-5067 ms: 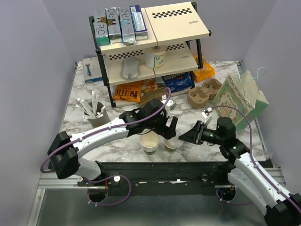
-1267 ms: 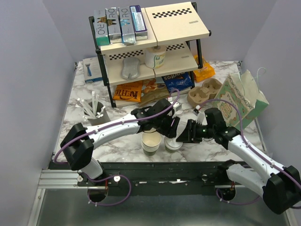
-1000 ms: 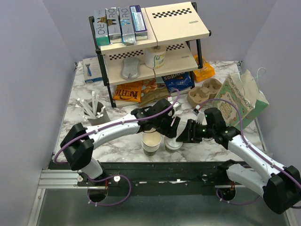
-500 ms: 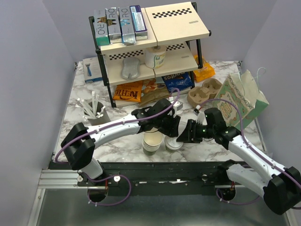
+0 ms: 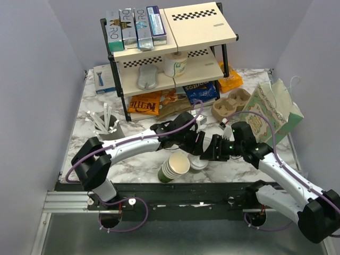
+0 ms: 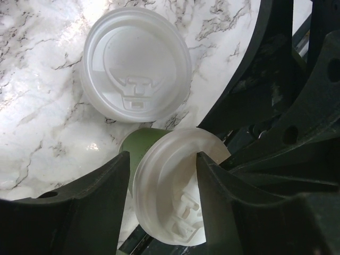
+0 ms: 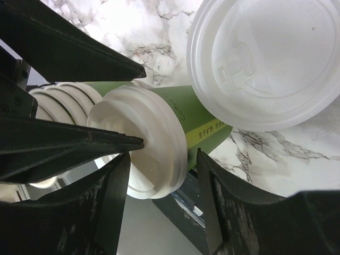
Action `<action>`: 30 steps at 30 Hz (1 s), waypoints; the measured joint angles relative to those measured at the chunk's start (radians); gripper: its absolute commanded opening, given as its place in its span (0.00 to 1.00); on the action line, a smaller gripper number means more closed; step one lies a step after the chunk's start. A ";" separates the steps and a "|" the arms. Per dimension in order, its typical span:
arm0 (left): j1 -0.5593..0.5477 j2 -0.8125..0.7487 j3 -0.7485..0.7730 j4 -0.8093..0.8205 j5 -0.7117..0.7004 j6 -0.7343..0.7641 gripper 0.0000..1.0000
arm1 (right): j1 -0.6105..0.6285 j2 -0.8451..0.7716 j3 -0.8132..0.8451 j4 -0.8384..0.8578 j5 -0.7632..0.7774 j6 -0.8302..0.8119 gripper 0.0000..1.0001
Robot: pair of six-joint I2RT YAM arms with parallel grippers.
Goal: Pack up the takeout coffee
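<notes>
Where the marble table point(image 5: 87, 141) meets its near edge, both arms are positioned close together in front of the two-tier shelf rack point(image 5: 196, 26). A printed paper bag point(image 5: 271, 109) is stood at the right, with the cardboard carrier point(image 5: 231, 103) just beside it. The stack of nested cups point(image 5: 174, 167) is tilted, its open mouth turned up toward the overhead camera. The takeout coffee point(image 7: 159, 127) is upright, lid fitted, between that stack and a loose white lid point(image 7: 265, 58) laid flat on the marble. The fingers of the left gripper point(image 6: 162, 154) are set apart, and the lidded cup is seen just past their tips; the same is shown for the right gripper point(image 7: 161, 154). Contact between either gripper and the cup cannot be told, nor whether the cup is rested on the table.
</notes>
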 measured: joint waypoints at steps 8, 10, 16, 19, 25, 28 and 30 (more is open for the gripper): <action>0.001 -0.031 -0.001 -0.043 -0.045 0.017 0.78 | 0.000 0.008 0.004 0.005 -0.004 0.000 0.62; 0.002 -0.039 -0.003 -0.056 -0.055 0.025 0.85 | 0.000 0.008 0.004 0.005 -0.005 0.000 0.62; 0.005 -0.048 -0.010 -0.082 -0.069 0.040 0.99 | 0.000 0.010 0.004 0.004 -0.005 -0.001 0.63; 0.013 -0.077 -0.032 -0.084 -0.069 0.040 0.99 | 0.000 0.010 0.004 0.005 -0.005 -0.001 0.63; 0.054 -0.153 -0.098 -0.060 -0.032 0.010 0.99 | 0.000 0.016 0.004 0.005 -0.005 -0.001 0.63; 0.073 -0.185 -0.149 -0.019 0.009 -0.021 0.98 | 0.000 0.017 0.004 0.005 -0.005 0.000 0.63; 0.076 -0.195 -0.181 0.005 0.045 -0.042 0.95 | 0.000 0.017 0.004 0.005 -0.005 0.000 0.63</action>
